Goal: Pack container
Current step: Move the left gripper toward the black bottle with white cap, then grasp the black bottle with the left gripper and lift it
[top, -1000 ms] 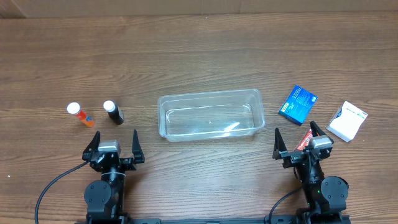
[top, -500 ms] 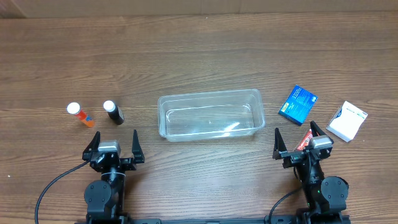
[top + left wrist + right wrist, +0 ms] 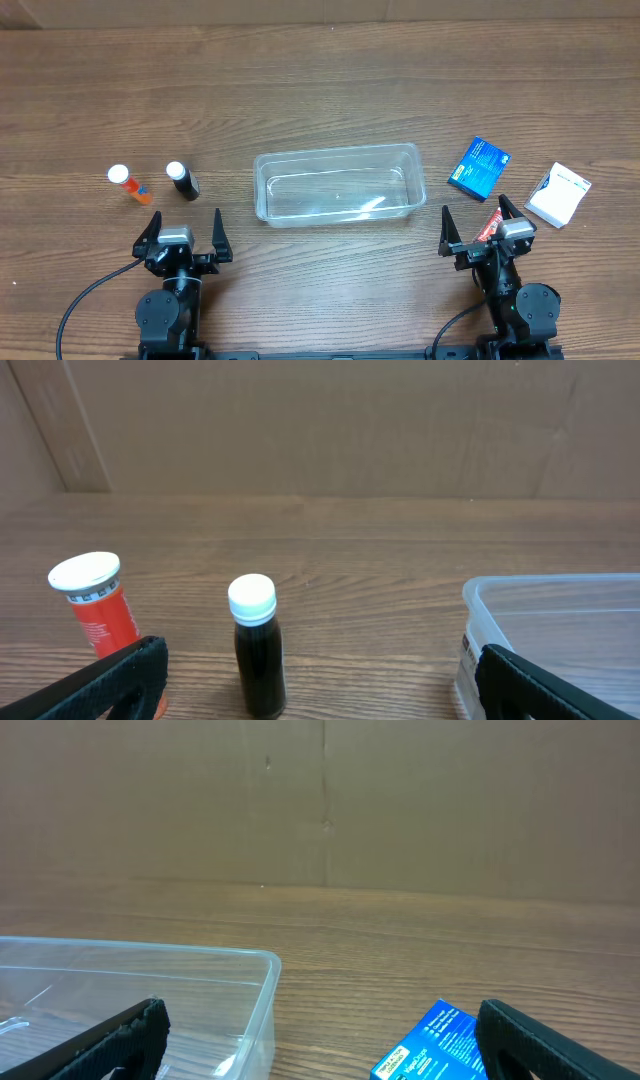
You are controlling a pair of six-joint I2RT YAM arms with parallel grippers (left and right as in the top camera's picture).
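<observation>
The clear plastic container point(image 3: 337, 185) sits empty at the table's middle; its corners show in the left wrist view point(image 3: 560, 622) and the right wrist view point(image 3: 140, 1000). A dark bottle with a white cap point(image 3: 182, 181) and an orange bottle point(image 3: 128, 184) stand to its left, both seen in the left wrist view point(image 3: 257, 645) point(image 3: 98, 605). A blue box point(image 3: 479, 167), a white box point(image 3: 558, 194) and a red tube point(image 3: 489, 224) lie to its right. My left gripper point(image 3: 184, 238) is open and empty near the front edge. My right gripper point(image 3: 481, 228) is open and empty.
A brown cardboard wall point(image 3: 320, 420) stands along the table's far side. The red tube lies beneath my right gripper, near its right finger.
</observation>
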